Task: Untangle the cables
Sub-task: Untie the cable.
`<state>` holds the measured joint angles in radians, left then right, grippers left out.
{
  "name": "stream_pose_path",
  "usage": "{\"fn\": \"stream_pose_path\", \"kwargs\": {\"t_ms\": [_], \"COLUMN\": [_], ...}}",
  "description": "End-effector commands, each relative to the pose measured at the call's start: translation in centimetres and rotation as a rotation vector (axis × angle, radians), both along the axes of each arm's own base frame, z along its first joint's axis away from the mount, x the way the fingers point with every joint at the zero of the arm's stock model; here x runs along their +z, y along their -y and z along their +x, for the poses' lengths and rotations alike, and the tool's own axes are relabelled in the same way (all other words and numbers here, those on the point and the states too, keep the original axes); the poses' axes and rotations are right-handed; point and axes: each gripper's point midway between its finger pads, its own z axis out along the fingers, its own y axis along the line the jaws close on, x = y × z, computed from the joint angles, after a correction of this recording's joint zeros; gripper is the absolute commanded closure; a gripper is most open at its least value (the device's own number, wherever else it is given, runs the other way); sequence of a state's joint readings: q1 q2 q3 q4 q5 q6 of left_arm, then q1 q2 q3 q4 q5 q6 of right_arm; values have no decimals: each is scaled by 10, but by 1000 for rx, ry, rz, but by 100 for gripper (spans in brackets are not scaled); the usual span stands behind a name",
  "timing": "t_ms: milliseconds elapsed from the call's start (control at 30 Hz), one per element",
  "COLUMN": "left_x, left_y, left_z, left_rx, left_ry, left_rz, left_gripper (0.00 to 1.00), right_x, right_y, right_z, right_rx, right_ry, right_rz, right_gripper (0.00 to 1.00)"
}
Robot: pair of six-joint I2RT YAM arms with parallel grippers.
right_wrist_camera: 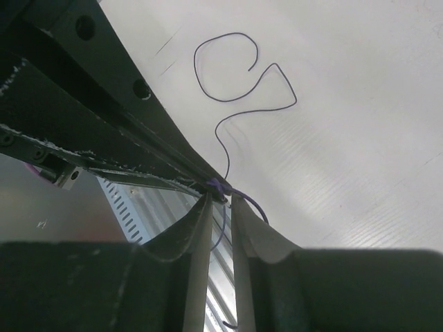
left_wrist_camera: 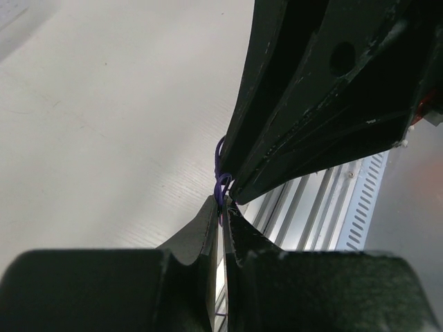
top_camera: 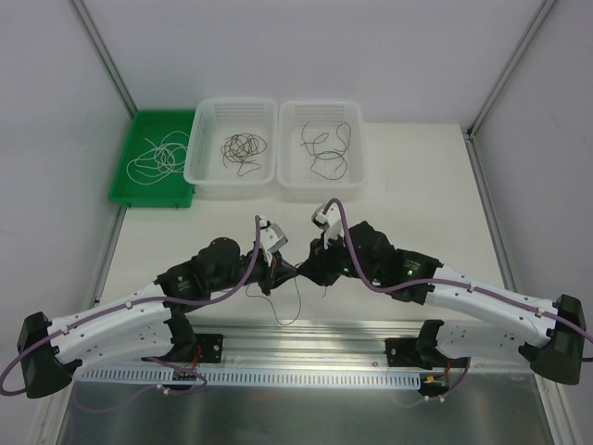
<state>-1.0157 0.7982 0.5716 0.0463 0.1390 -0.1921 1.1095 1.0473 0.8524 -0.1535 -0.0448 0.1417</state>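
Observation:
A thin purple-dark cable [right_wrist_camera: 228, 69] curls in loops on the white table and runs up to a small knot [right_wrist_camera: 220, 185] between my two grippers. My left gripper [left_wrist_camera: 223, 204] is shut on this cable at the knot; it also shows in the top view [top_camera: 287, 270]. My right gripper [right_wrist_camera: 222, 197] meets it tip to tip, jaws a narrow gap apart, with a strand hanging loosely between the fingers [right_wrist_camera: 201, 235]; in the top view [top_camera: 308, 269] it faces the left one. A loose strand [top_camera: 295, 306] hangs below both.
At the back stand a green tray [top_camera: 125, 181] with a whitish cable [top_camera: 157, 158], a white basket [top_camera: 199, 171] with a dark tangle [top_camera: 243, 148], and another white basket [top_camera: 357, 171] with dark cables [top_camera: 326, 148]. A metal rail [top_camera: 306, 348] runs along the near edge.

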Motion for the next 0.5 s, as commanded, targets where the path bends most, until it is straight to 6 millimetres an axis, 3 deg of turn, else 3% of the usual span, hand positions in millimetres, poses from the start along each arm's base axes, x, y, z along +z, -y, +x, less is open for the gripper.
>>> {"fn": "stream_pose_path", "kwargs": {"t_ms": [0,200,467], "left_x": [26,25,30], "left_y": [14,16,14], "left_z": [-11,-14,-13], "left_rx": [-91,-116,-101], "left_ry": [30,23,39], "left_rz": [-68,-62,-78], "left_gripper": [100,100,100], "right_x": [21,24,18], "right_y": [-2,-1,-2], "right_z": [4,4,2], "right_rx": [-2,0,15], "right_ry": [54,67,54], "right_rz": [75,81,71], "right_gripper": [80,80,90]}}
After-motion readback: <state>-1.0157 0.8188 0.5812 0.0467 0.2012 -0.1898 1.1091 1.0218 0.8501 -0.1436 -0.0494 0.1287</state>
